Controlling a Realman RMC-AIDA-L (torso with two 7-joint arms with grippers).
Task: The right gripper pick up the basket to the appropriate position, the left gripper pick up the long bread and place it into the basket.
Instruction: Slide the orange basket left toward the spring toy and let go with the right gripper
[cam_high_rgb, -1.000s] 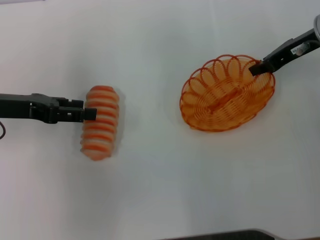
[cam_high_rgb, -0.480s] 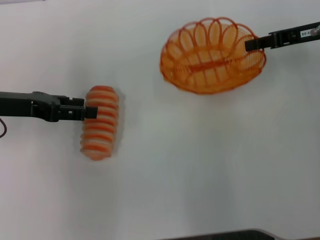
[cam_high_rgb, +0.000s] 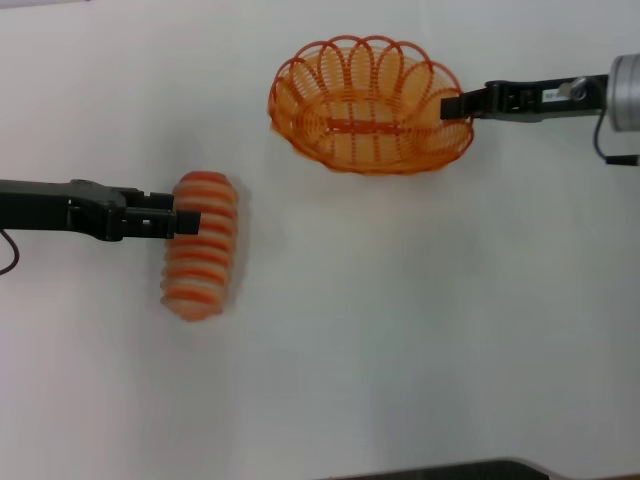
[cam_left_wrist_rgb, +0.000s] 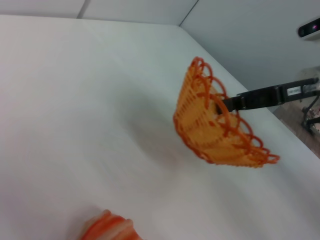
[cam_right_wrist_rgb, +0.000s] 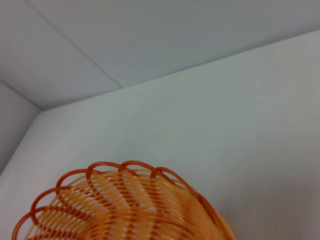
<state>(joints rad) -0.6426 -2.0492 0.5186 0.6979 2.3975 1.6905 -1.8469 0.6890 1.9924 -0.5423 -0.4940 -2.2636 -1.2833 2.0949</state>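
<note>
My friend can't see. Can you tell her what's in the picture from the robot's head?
The right pincer grips the rim of an oval orange wire basket above a white table. Nearer and to the left, the left pincer hovers above a striped orange and cream toy bread loaf lying on the table.

The left gripper (cam_high_rgb: 184, 221) is slim, matte black and blocky, with a thin dark cable. The right gripper (cam_high_rgb: 452, 104) is black, bearing a small white label and a silver-grey cylindrical wrist.

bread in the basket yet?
No. The long bread lies on the table below the left gripper, apart from the basket.
</note>
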